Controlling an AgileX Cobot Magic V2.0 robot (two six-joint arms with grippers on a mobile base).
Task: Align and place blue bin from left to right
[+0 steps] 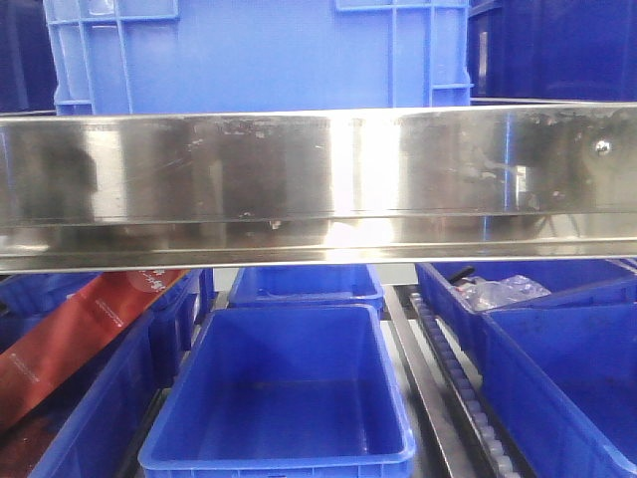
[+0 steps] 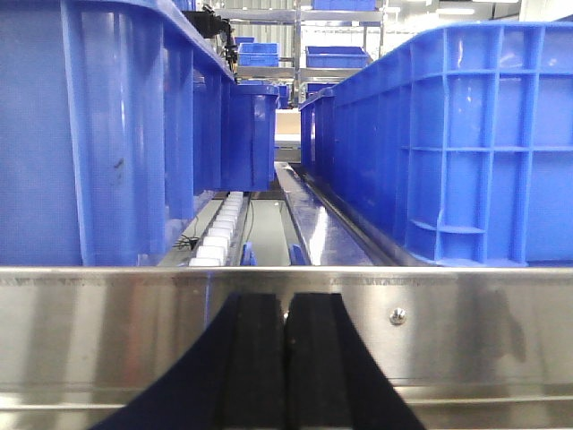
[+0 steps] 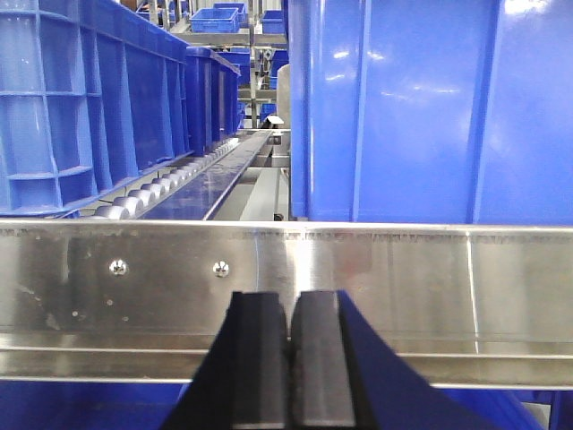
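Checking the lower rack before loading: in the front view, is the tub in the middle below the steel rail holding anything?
No, the middle tub below the steel rail shows only its bare blue floor.

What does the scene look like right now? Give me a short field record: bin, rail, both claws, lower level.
blue bin: on the upper level behind the steel rail, ribbed side facing the front camera
steel rail: runs across the whole front view, in front of the bin's base
left claw: fingers together, nothing between them, in front of the rail
right claw: fingers together, nothing held, in front of the rail
lower level: open blue tub in the middle, looks empty
roller track: between neighbouring crates
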